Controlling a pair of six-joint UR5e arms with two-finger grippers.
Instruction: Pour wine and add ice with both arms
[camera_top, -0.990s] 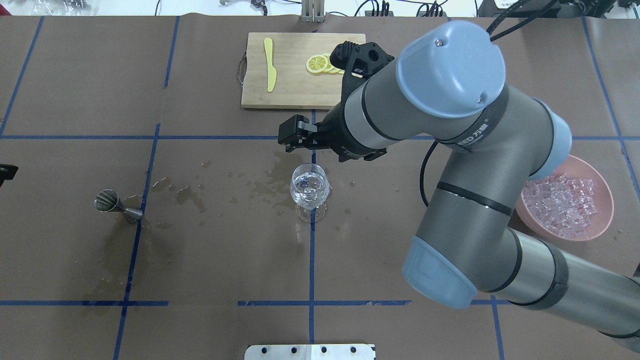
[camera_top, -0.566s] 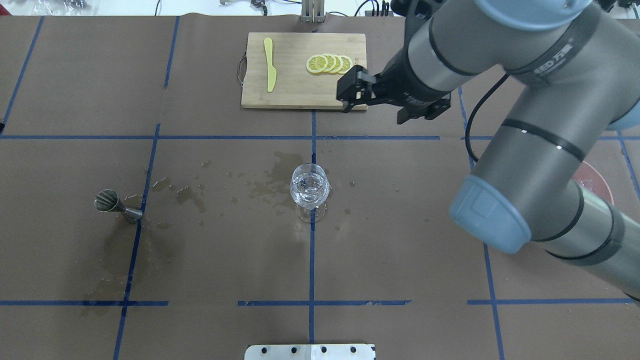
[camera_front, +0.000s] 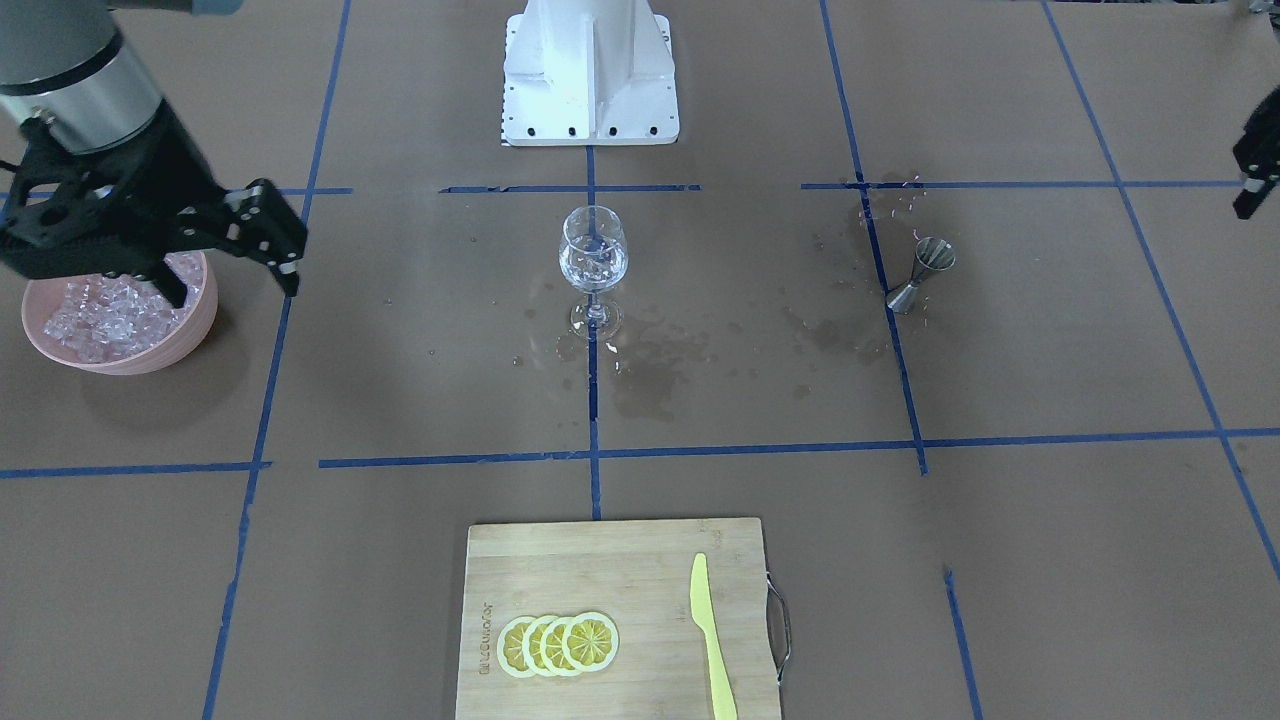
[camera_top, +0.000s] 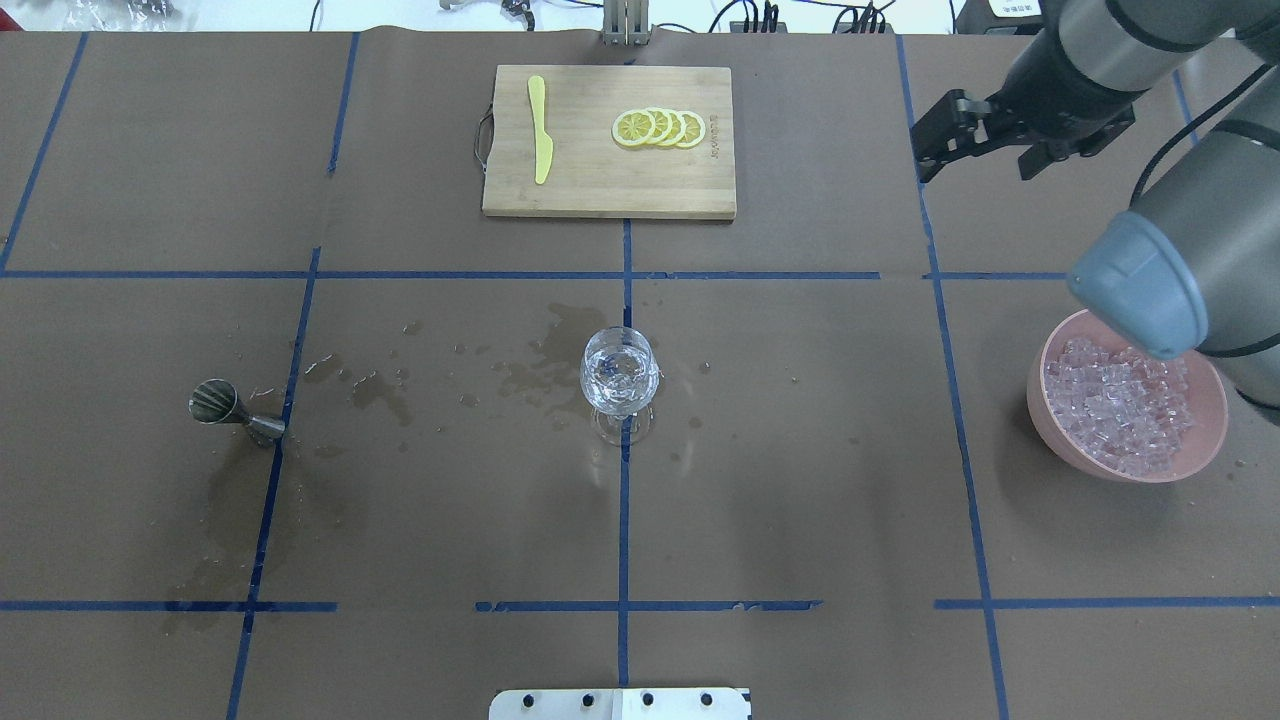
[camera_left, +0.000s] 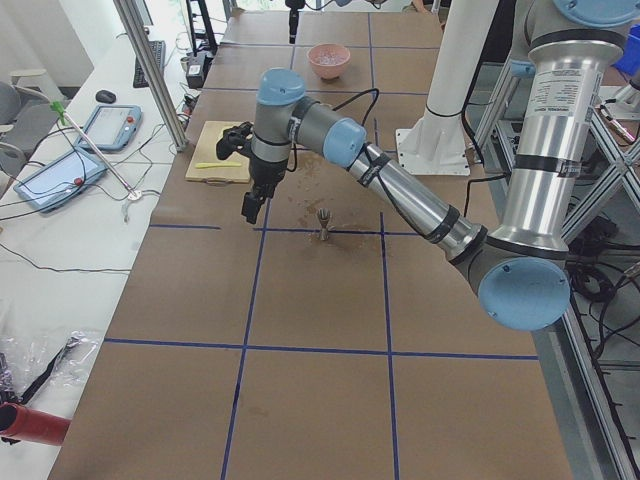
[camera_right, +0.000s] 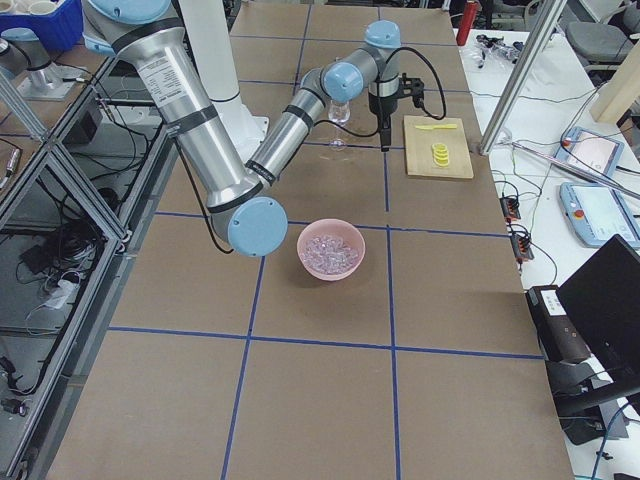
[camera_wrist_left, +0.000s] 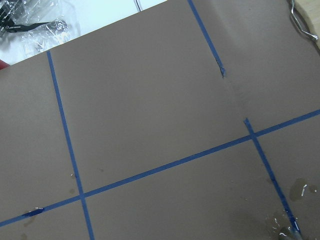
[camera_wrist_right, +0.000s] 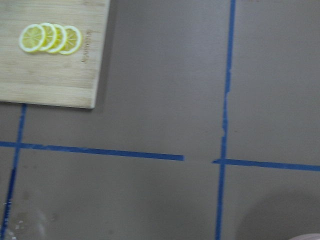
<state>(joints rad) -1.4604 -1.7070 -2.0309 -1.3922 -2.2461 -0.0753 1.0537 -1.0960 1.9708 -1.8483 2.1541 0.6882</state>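
Note:
A stemmed glass (camera_top: 620, 375) (camera_front: 593, 255) stands at the table's middle with clear wine and some ice cubes in it. More ice (camera_top: 1120, 405) (camera_front: 105, 305) fills a pink bowl (camera_top: 1042, 425) (camera_front: 150, 355) at the right. A steel jigger (camera_top: 235, 410) (camera_front: 920, 272) stands upright on the left. My right gripper (camera_top: 925, 150) (camera_front: 285, 240) hangs open and empty beyond the bowl, to the right of the cutting board. My left gripper (camera_front: 1258, 165) (camera_left: 250, 205) hovers beyond the jigger, far left. It is open.
A bamboo cutting board (camera_top: 600, 185) at the far side carries lemon slices (camera_top: 660, 128) and a yellow knife (camera_top: 540, 130). Wet stains (camera_top: 380, 385) mark the brown paper between jigger and glass. The white pedestal (camera_front: 590, 70) stands at the robot's edge.
My right arm has swung away from above the glass, past the cutting board, to the far right, uncovering the bowl. The left gripper has slipped out of the overhead view's left edge.

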